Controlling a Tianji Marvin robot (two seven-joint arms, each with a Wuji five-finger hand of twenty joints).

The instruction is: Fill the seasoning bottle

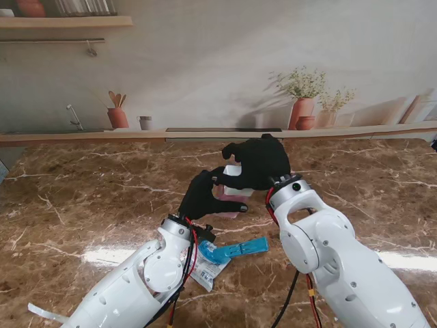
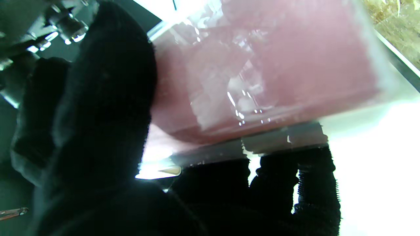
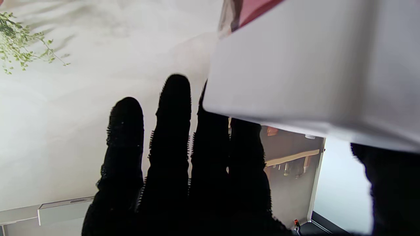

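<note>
Both hands meet over the middle of the table. From the stand view, my left hand [image 1: 208, 198] is wrapped round the bottle [image 1: 231, 201], a clear container with a pink tint; its wrist view shows the thumb on one wall and the fingers [image 2: 295, 183] curled under an edge, so the grip looks firm. My right hand [image 1: 258, 162] sits just beyond and over it, opening around a white lid [image 3: 311, 72], thumb on one side and fingers along the other. That lid looks seated on the bottle, not lifted free. A white packet with a blue plastic tool on it lies on the table nearer to me, beside my left wrist, untouched. I judge we are early: opening under way at best, with pouring and closing left. Whether the bottle holds any seasoning is unclear through the blur.
</note>
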